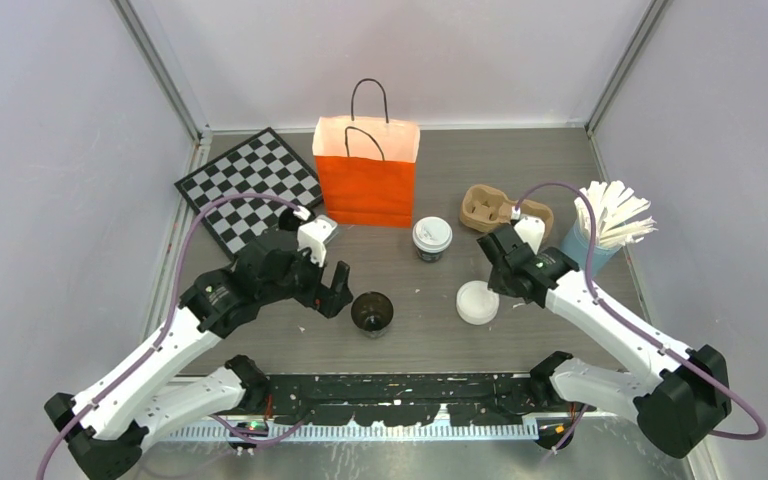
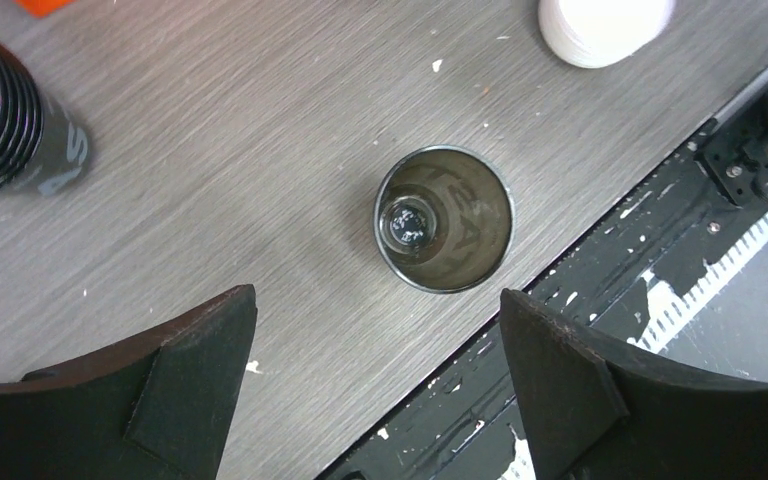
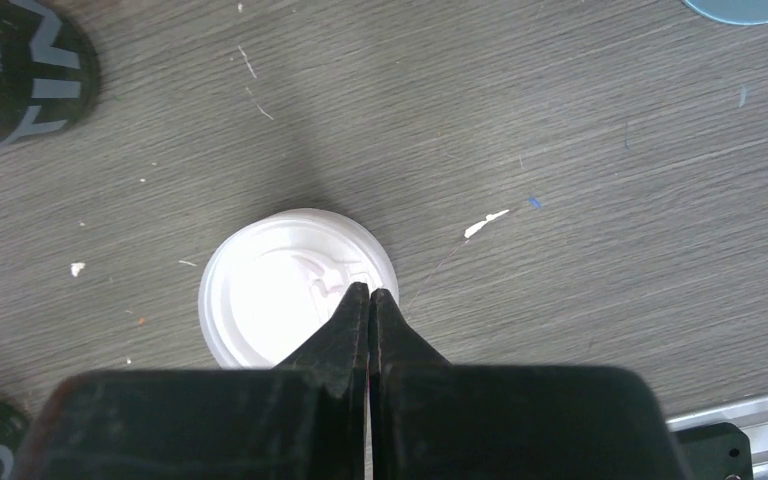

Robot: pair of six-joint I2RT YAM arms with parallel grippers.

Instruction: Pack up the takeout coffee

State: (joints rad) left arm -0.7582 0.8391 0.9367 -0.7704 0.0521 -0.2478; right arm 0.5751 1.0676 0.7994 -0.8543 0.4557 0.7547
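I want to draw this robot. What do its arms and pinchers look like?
The left arm and right arm are white tubes with black joints, each trailing a purple cable. The left gripper and right gripper have black wedge-shaped fingers.

The white-lidded takeout coffee [image 1: 432, 238] stands upright on the table [image 1: 420, 340].

An orange paper bag [image 1: 366, 185], a black-and-white chequered board [image 1: 250, 190], a white-lidded black takeout coffee [image 1: 432, 238], a black lidless cup [image 1: 371, 312] and a white loose lid [image 1: 477, 301] are seen on a grey wood-grained table [image 1: 460, 160].
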